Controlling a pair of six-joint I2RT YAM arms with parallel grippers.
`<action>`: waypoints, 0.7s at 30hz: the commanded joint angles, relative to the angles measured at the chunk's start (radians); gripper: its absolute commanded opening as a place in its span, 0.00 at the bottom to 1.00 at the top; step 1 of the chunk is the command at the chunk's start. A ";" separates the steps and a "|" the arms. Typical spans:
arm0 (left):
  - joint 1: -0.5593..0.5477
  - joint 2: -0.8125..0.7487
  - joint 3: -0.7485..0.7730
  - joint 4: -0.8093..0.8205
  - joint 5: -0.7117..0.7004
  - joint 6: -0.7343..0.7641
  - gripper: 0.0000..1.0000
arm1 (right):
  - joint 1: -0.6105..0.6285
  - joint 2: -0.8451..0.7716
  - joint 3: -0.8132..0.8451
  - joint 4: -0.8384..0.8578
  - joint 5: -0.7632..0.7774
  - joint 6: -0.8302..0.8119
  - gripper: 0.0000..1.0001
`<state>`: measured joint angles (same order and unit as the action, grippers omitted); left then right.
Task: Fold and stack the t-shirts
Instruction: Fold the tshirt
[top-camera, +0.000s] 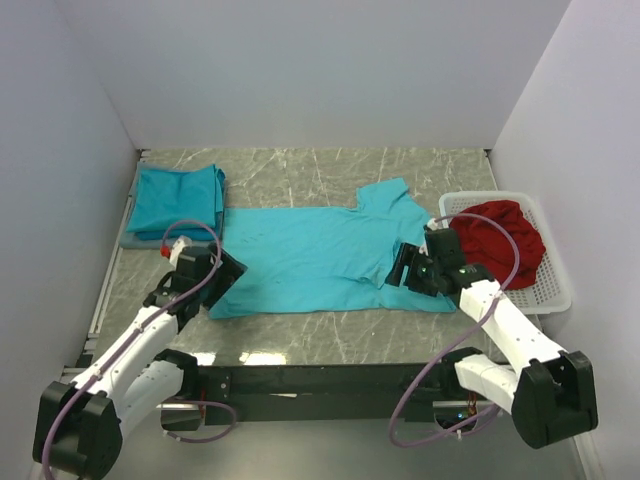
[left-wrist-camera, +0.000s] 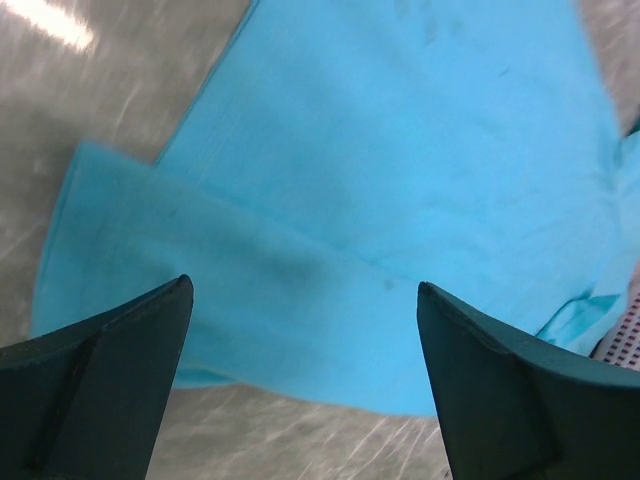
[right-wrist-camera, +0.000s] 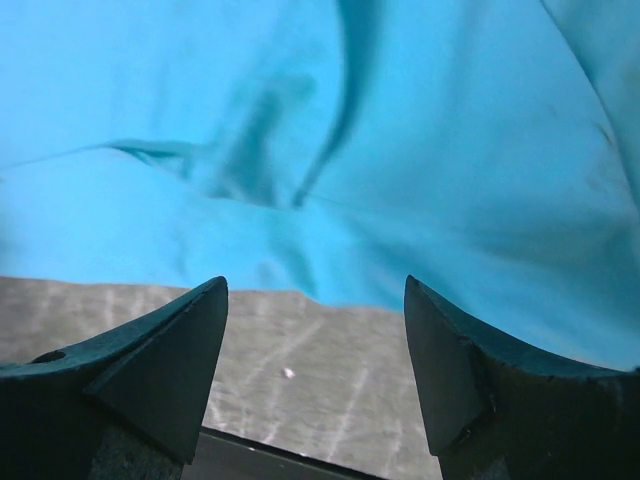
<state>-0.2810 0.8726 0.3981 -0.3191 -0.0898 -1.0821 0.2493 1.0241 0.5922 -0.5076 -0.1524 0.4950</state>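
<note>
— T-shirts (top-camera: 300, 255): where are they, from the left?
— A folded t-shirt (top-camera: 178, 200), plain turquoise, lies at the back left corner of the marble bench (top-camera: 300, 340). Just right of it, the spread t-shirt (top-camera: 330, 240) lies flat across the middle, hem to the left and sleeves to the right.
— And the claws?
— The left claw (top-camera: 222, 275) hangs at the near corner of the hem with its fingers spread wide, gripping nothing. The right claw (top-camera: 405, 268) is at the near sleeve, also spread, with the cloth's edge just beyond its tips.
— Further right?
— A white basket (top-camera: 555, 295) holding red cloth (top-camera: 498, 240). All the fabric looks plain.
</note>
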 joint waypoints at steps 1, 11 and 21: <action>-0.003 0.005 0.111 0.012 -0.085 0.068 0.99 | 0.010 0.048 0.063 0.111 -0.073 -0.044 0.78; -0.003 0.132 0.097 0.179 0.050 0.116 0.99 | 0.064 0.338 0.129 0.314 -0.110 0.011 0.78; -0.001 0.106 0.064 0.173 -0.017 0.106 0.99 | 0.076 0.519 0.210 0.383 -0.095 0.037 0.76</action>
<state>-0.2810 1.0107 0.4580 -0.1749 -0.0761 -0.9916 0.3157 1.5162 0.7490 -0.1928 -0.2523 0.5137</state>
